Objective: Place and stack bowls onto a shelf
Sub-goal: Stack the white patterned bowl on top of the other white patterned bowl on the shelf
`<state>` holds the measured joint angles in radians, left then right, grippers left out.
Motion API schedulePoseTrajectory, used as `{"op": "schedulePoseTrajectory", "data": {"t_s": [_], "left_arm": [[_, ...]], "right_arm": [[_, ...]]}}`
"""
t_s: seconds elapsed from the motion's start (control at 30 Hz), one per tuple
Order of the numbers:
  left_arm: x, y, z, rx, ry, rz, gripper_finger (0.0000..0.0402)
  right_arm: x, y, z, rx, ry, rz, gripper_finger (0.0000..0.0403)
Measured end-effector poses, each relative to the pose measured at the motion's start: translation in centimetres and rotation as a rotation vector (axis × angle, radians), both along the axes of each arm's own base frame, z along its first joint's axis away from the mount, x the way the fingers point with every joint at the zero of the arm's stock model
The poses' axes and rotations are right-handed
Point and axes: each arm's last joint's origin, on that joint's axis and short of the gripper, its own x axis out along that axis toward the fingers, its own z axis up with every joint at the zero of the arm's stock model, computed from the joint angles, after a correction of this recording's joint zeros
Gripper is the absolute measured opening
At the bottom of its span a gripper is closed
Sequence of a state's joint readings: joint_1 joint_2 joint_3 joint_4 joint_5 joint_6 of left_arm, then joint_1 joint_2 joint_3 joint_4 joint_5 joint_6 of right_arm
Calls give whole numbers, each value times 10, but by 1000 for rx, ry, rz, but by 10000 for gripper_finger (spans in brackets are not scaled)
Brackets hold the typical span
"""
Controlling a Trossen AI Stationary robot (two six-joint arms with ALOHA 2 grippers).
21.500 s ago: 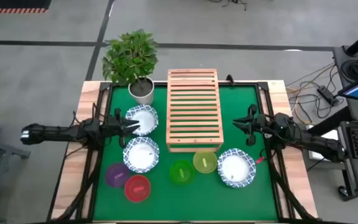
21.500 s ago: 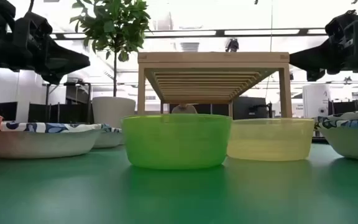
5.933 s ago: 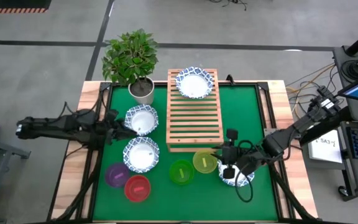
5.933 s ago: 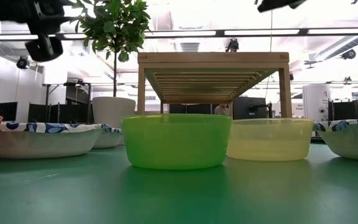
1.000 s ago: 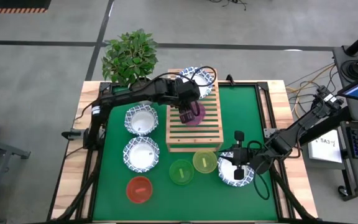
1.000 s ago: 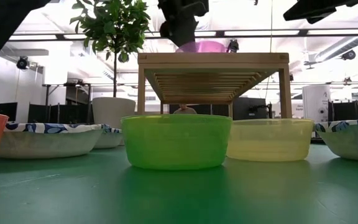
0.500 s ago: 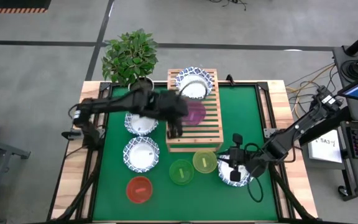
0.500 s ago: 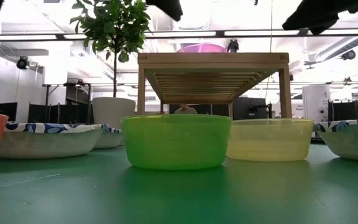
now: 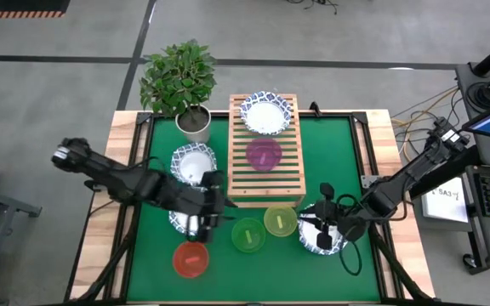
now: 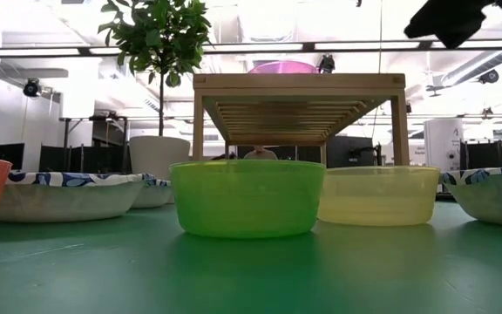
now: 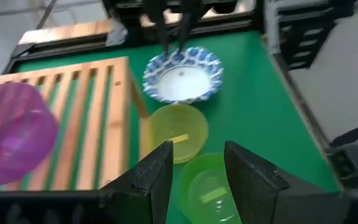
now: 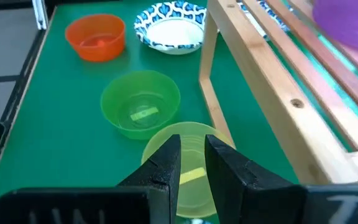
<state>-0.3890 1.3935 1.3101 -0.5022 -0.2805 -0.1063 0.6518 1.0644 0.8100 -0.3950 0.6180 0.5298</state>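
On the slatted light-wood shelf [image 9: 264,150] sit one blue-rimmed white bowl [image 9: 266,113] at 12 o'clock and the purple plastic bowl [image 9: 264,154] mid-rack. Six bowls remain on the mat. The left gripper [image 11: 195,180] is open and empty; the right gripper [image 12: 191,167] stands slightly parted near the yellow plastic bowl [image 12: 185,163].

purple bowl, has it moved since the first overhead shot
Yes. The purple bowl went from the green mat beside the red bowl up onto the shelf, below the patterned bowl.
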Motion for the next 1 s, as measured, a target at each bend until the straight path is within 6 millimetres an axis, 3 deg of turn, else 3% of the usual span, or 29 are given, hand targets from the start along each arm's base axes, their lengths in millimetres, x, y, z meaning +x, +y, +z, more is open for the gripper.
{"op": "schedulePoseTrajectory", "data": {"t_s": [0.17, 0.37, 0.57, 0.87, 1.0], "left_arm": [[-23, 0, -17, -29, -104, 5, 127], [-44, 11, -32, -19, -147, 58, 127], [-62, 22, -45, 32, -161, 148, 127], [-74, 28, -59, -20, -224, 167, 127], [-75, 28, -62, -31, -232, 170, 127]], "right_arm": [[-5, -14, 17, 74, 155, -78, 63], [-21, -29, 20, 99, 387, -169, 63], [-37, -39, 8, 141, 536, -230, 63], [-47, -45, -19, 112, 598, -267, 65], [-44, -45, -30, 136, 576, -278, 89]]}}
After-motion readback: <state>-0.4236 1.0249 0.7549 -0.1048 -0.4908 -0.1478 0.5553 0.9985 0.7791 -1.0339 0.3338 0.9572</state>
